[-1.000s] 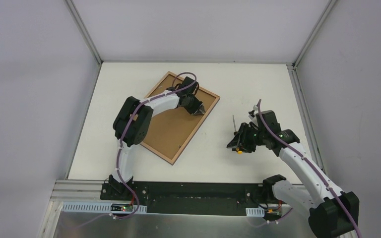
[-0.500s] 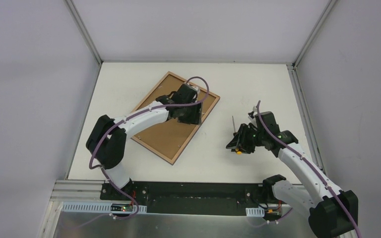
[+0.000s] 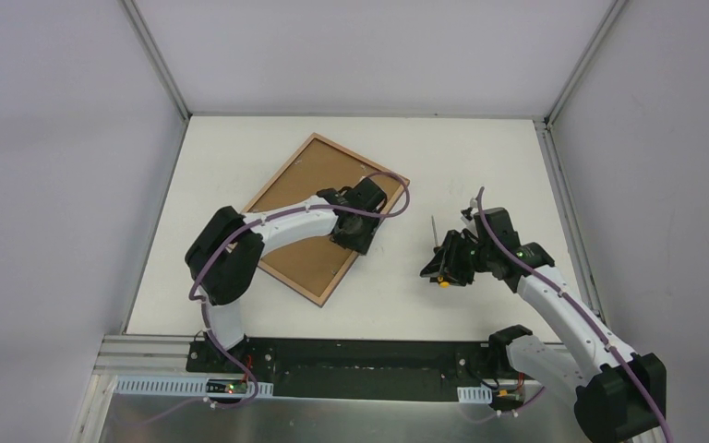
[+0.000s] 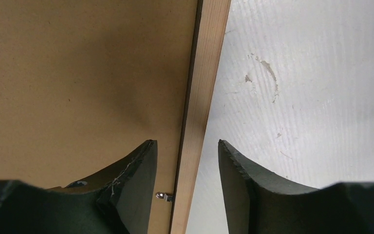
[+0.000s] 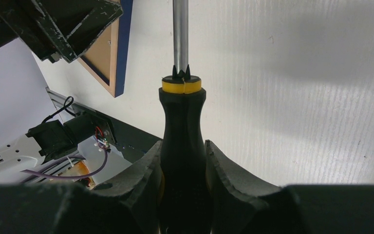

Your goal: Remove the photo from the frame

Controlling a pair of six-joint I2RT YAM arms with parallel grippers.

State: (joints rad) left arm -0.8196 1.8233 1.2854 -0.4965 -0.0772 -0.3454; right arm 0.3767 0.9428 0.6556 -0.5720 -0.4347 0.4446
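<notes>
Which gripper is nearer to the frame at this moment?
Left. The left gripper sits over the frame's right-hand wooden rail, one finger either side of it. The right gripper, shut on a screwdriver, is off to the frame's right over the table.

The top view looks steeply down from above and behind the arm bases point(image 3: 226, 349), taking in the whole white table point(image 3: 443, 148). The left wrist view sits very close, facing down past the left pincer point(image 4: 185, 142) onto one light-wood rail of the flat rectangular brown-backed frame point(image 4: 202, 87). The right wrist view looks along the right pincer's point(image 5: 182, 146) black-and-yellow-handled screwdriver point(image 5: 182, 119) over the table. Its left margin catches a frame corner, shared with the top view.
</notes>
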